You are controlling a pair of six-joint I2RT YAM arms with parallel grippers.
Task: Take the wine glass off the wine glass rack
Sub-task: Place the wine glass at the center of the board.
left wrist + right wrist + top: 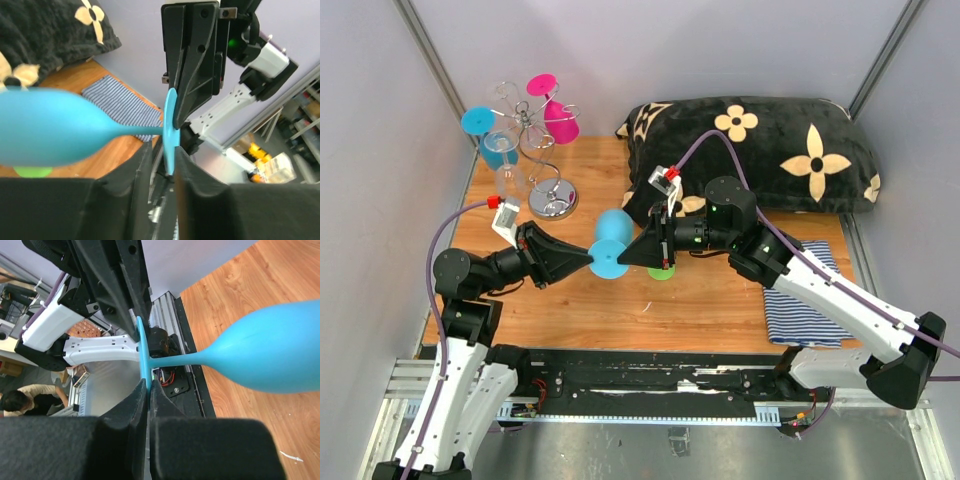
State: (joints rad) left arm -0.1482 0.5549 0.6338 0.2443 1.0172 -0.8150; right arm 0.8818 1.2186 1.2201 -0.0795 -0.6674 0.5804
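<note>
Hanging sideways over the mid wooden table [620, 305], the blue wine glass [612, 243] is well clear of the wine glass rack [553, 198] at back-L. R gripper [148, 385] pinches its foot; L gripper [164, 150] jaws sit narrowly apart round the same foot. Pale grey walls; flowered pillow [760, 150] back-R, striped cloth [800, 300] front-R.

wine glass [50, 132] bowl blurred, cropped by picture edge

The blue wine glass [612, 243] looked like smooth, matt plastic. The wine glass rack [553, 198] was thin bright metal wire on a glossy chrome base. The worktop [620, 300] was wood, the pillow [760, 150] plush cloth, and the right fingers [120, 440] matt black.
</note>
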